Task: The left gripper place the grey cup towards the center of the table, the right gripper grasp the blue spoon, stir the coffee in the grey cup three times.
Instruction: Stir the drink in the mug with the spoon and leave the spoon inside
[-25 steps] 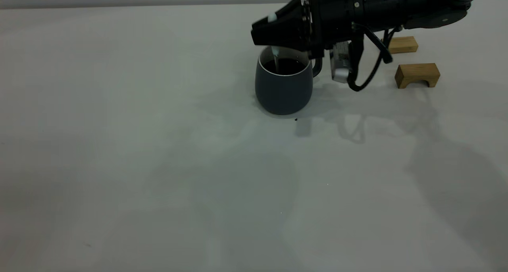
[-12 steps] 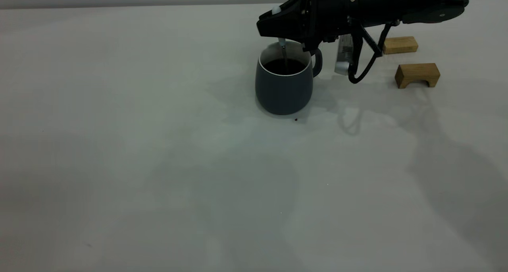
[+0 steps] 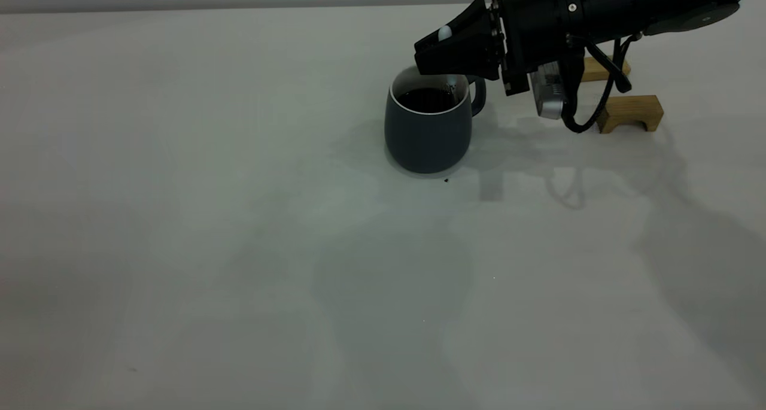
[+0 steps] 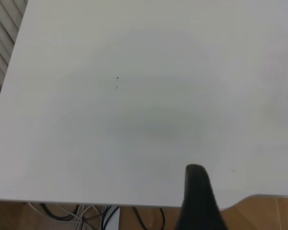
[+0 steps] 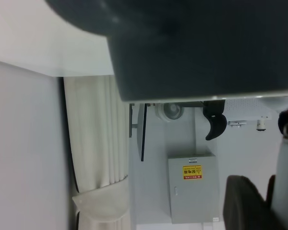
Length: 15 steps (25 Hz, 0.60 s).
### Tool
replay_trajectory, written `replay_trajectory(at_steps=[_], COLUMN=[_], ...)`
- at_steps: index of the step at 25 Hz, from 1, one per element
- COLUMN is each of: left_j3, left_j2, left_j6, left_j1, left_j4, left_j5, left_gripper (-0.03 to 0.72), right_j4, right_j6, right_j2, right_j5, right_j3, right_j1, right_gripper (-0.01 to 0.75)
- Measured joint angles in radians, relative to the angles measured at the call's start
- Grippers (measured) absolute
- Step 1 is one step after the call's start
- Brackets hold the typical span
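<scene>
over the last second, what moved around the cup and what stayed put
The right gripper, shut on the blue spoon, swung from above the cup's left rim toward the handle side, carrying the spoon across the coffee. The grey cup and the two wooden blocks stayed where they were on the table.

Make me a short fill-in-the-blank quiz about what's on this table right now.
1. The grey cup holds dark ____.
2. The right gripper hangs above the cup's ____.
3. The two blocks behind that arm are made of ____.

Missing words: coffee; rim; wood
</scene>
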Motion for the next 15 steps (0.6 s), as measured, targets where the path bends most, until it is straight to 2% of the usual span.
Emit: replay_trajectory(at_steps=[8, 15], left_j3=[0.000, 0.000], left_j2=[0.000, 0.000], left_j6=[0.000, 0.000], left_j1=[0.000, 0.000], left_j4=[0.000, 0.000], left_j5=[0.000, 0.000], left_gripper=[0.585, 0.585], right_j4=[0.167, 0.184], right_j6=[0.000, 0.000], right_j2=[0.000, 0.002], right_j5=[-0.002, -0.150], right_j3=[-0.006, -0.026], right_j1=[0.064, 0.054], right_gripper=[0.107, 0.107])
